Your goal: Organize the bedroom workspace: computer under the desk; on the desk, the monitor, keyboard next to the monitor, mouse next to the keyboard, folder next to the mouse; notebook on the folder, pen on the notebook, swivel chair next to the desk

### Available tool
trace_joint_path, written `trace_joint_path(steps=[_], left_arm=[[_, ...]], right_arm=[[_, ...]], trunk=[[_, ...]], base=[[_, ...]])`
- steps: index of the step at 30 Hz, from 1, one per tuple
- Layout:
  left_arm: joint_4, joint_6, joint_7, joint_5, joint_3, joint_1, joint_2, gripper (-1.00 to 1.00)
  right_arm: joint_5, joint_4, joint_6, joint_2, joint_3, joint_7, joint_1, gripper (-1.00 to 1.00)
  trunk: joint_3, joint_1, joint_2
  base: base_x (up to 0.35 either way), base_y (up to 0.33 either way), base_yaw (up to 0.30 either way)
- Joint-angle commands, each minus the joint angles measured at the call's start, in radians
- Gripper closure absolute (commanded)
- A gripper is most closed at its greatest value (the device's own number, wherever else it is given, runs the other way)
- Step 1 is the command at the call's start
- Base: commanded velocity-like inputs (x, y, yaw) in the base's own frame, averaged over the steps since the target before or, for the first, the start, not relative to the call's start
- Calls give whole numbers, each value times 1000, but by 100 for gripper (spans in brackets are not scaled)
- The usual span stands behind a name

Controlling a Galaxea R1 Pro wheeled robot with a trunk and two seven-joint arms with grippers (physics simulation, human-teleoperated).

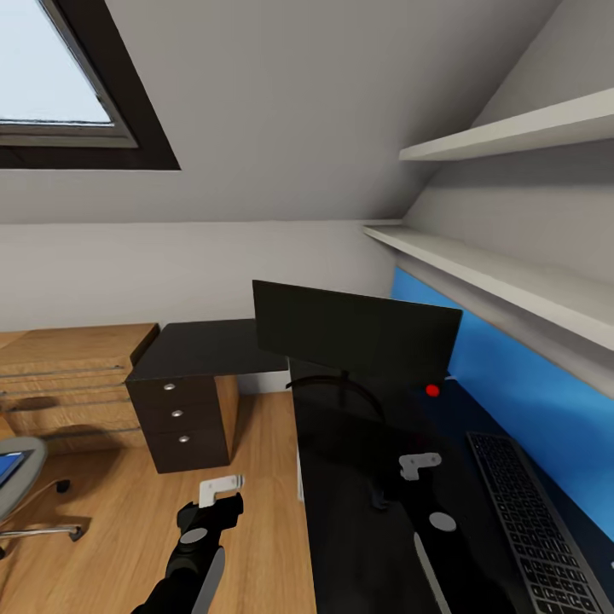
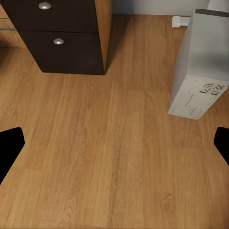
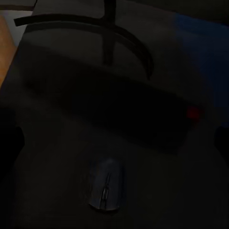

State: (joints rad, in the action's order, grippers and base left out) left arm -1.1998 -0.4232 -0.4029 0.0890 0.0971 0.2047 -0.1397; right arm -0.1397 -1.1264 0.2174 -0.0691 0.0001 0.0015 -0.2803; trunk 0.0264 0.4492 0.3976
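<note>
The wide black monitor point(image 1: 354, 328) stands on the glossy black desk point(image 1: 341, 546), its curved stand point(image 3: 105, 33) just beyond the small dark mouse point(image 3: 107, 183). My right gripper point(image 3: 114, 143) hovers open above the mouse, not touching it. A long dark keyboard point(image 1: 529, 520) lies along the blue back panel to the right. My left gripper point(image 2: 114, 148) hangs open over bare wooden floor, near the light grey computer point(image 2: 198, 67) standing beside the desk's drawers. At the far left the swivel chair point(image 1: 21, 486) carries the blue folder point(image 1: 7, 467). Notebook and pen are out of view.
A black three-drawer unit point(image 1: 179, 418) holds up the desk's far wing, with a light wooden chest point(image 1: 68, 375) to its left. Two white shelves point(image 1: 512, 281) run above the blue panel point(image 1: 529, 375). Open wooden floor point(image 1: 247, 512) lies between chair and desk.
</note>
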Motion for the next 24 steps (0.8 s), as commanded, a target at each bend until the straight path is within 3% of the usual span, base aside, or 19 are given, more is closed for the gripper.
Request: trace_joint_path(steps=[1,4,11,13,14,15,22,24], left_arm=[[-3,-3,-11,9,2,1,0,-100],[-4,-3,-12,9,3,1,0,-100],[-7,-3,-13,9,3,1,0,-100],[-7,-3,-13,9,3,1,0,-100],[-8,-3,-13,9,3,1,0,-100],[-8,-3,-14,9,3,1,0,-100],[-22,-3,-14,9,1,1,0,-100],[-29,-3,-14,10,1,1,0,-100]], right_arm=[[-11,39,4,0,3,1,-4,-100],[-12,109,2,0,4,1,-17,-100],[-11,362,-29,0,3,2,-172,-100],[-10,473,-58,-1,3,2,-241,-100],[-10,625,-110,-1,3,2,-336,-100],[-9,694,-134,-1,2,1,-380,-100],[-5,864,-186,2,-4,-1,-502,-100],[-4,873,-189,2,-6,-1,-507,-100]], trunk=[[2,1,2],[2,1,2],[2,1,2],[2,1,2],[2,1,2],[2,1,2],[2,1,2],[2,1,2]], base=[[16,0,0],[10,0,0],[1,0,0],[0,0,0],[0,0,0],[0,0,0],[0,0,0],[0,0,0]])
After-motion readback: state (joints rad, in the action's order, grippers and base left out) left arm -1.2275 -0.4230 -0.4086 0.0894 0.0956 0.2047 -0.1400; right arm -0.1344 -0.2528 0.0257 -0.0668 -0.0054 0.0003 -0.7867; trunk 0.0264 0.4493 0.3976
